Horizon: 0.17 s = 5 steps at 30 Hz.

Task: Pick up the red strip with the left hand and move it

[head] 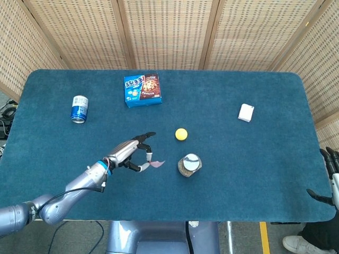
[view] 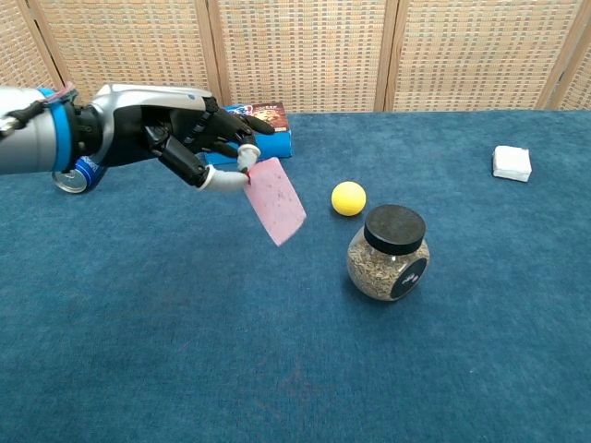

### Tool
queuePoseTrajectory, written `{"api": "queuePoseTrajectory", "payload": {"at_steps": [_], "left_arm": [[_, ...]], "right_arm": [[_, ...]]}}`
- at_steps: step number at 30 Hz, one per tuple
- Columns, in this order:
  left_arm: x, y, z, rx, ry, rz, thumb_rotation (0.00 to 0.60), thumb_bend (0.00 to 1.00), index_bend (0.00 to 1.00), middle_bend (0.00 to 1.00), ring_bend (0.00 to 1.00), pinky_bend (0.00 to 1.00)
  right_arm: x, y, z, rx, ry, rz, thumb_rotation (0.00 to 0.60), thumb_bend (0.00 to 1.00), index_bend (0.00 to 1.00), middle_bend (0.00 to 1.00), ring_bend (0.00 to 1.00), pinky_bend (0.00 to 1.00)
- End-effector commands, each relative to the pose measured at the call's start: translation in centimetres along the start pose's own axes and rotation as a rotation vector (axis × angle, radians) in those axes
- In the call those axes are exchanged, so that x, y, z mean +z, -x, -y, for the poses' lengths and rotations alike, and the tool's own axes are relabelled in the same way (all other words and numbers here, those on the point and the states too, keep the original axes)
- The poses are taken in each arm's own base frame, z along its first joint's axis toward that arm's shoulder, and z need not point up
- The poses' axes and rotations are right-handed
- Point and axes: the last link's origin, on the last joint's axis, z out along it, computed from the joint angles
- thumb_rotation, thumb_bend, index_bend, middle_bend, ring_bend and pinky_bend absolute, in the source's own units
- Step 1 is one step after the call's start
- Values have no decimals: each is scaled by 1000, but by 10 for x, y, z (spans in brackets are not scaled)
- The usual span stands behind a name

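Note:
My left hand (head: 132,153) (view: 189,138) hangs above the table's front middle and pinches the red strip (view: 274,199) by its upper end. The strip dangles down and to the right, clear of the cloth. In the head view the red strip (head: 157,164) shows only as a thin pinkish sliver just left of the jar. My right hand (head: 329,161) stays at the table's right edge, off the cloth, fingers apart and holding nothing.
A glass jar with a black lid (view: 388,253) stands right of the strip, a yellow ball (view: 348,198) behind it. A blue cookie box (head: 142,89) and a blue can (head: 79,108) lie at the back left, a white block (head: 246,112) at the right.

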Motion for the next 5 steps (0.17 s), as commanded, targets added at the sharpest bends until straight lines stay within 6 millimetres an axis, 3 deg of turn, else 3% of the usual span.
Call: {"api": "queuePoseTrajectory", "payload": {"at_steps": [1, 5], "left_arm": [[-16, 12, -8, -31, 33, 73, 600, 591, 654, 0, 0, 0], [-18, 18, -12, -46, 58, 94, 600, 591, 654, 0, 0, 0]], "right_arm": [[-1, -1, 0, 1, 0, -2, 600, 0, 0, 0, 0, 0], [-2, -2, -1, 5, 0, -7, 600, 0, 0, 0, 0, 0]]}}
